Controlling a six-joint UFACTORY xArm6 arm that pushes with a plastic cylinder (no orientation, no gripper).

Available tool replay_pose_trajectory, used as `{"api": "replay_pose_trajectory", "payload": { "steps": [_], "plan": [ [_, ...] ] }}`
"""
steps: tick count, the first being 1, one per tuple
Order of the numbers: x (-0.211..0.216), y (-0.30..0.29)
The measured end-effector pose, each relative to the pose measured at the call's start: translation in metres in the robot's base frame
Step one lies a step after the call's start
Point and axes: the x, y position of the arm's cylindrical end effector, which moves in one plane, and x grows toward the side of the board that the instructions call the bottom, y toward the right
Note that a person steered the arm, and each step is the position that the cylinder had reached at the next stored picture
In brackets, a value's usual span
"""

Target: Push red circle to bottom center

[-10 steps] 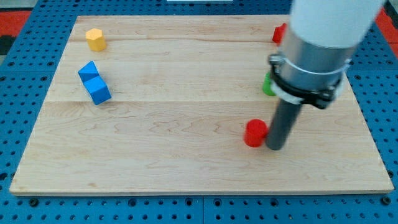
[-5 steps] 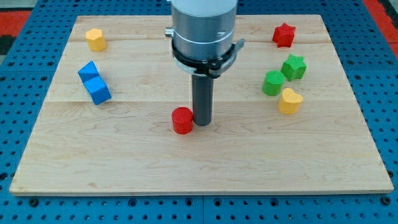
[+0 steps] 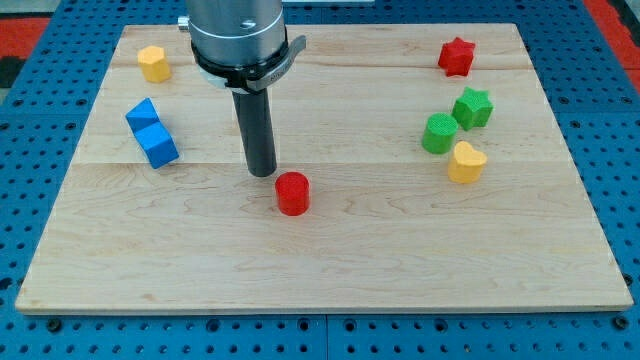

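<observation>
The camera view cuts off the top of the grey metal arm housing point(image 3: 238, 30), so only its lower collar and the straight dark rod below it show; there is no claw on this arm, so no open or closed state can be told. My tip point(image 3: 262, 173) rests on the pale wooden board point(image 3: 330, 270), just up and to the view's left of the red round cylinder block point(image 3: 293, 193), close beside it but with a small gap, not touching. That red circle lies a little left of the board's middle and somewhat below it, well apart from the bottom edge. No containers are present; everything lies flat on the board, which sits on a blue pegboard surface point(image 3: 620, 150). Counting: two red blocks, the circle and a red star point(image 3: 456, 56) at the view's top right; two green blocks, a green star point(image 3: 472, 107) touching a rounder green block point(image 3: 438, 133) whose exact shape is hard to make out; two yellow blocks, a yellow heart point(image 3: 466, 162) just below the green pair and a yellow hexagonal block point(image 3: 153, 63) at top left; and two blue blocks point(image 3: 151, 132) pressed together at the left.
</observation>
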Motion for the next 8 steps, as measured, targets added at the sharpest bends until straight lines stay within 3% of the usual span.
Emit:
{"api": "replay_pose_trajectory", "payload": {
  "steps": [4,8],
  "plan": [
    [0.029,0.025],
    [0.015,0.068]
  ]
}}
